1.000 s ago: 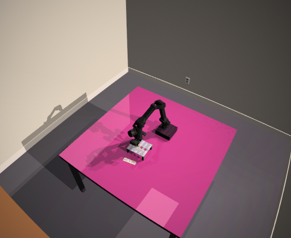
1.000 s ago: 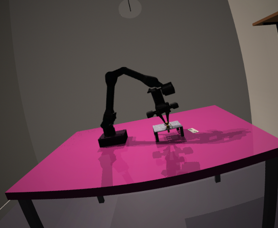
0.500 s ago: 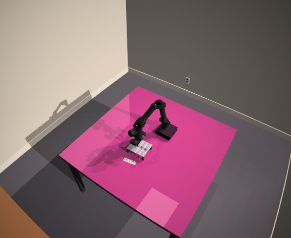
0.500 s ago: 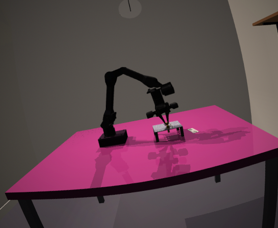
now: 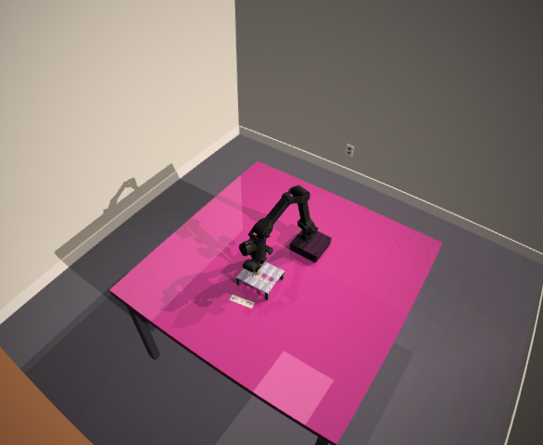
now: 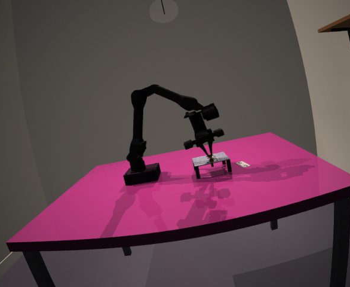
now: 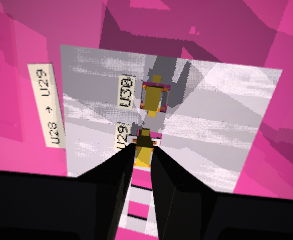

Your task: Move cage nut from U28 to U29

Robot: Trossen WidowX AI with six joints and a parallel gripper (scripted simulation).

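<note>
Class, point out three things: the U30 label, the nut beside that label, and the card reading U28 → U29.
U30 label [image 7: 126, 92]: wrist view, middle of its face.
Nut beside it [image 7: 152, 99]: wrist view, its yellow body.
Card [image 5: 241, 300] [image 6: 242, 164] [image 7: 46, 106]: top, exterior and wrist views, its printed face.

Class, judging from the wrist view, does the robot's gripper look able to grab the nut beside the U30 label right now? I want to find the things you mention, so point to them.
Probably not: the gripper [image 7: 145, 146] is shut on another nut [image 7: 144, 157], though nothing seems to cover the U30 nut [image 7: 152, 98].
</note>
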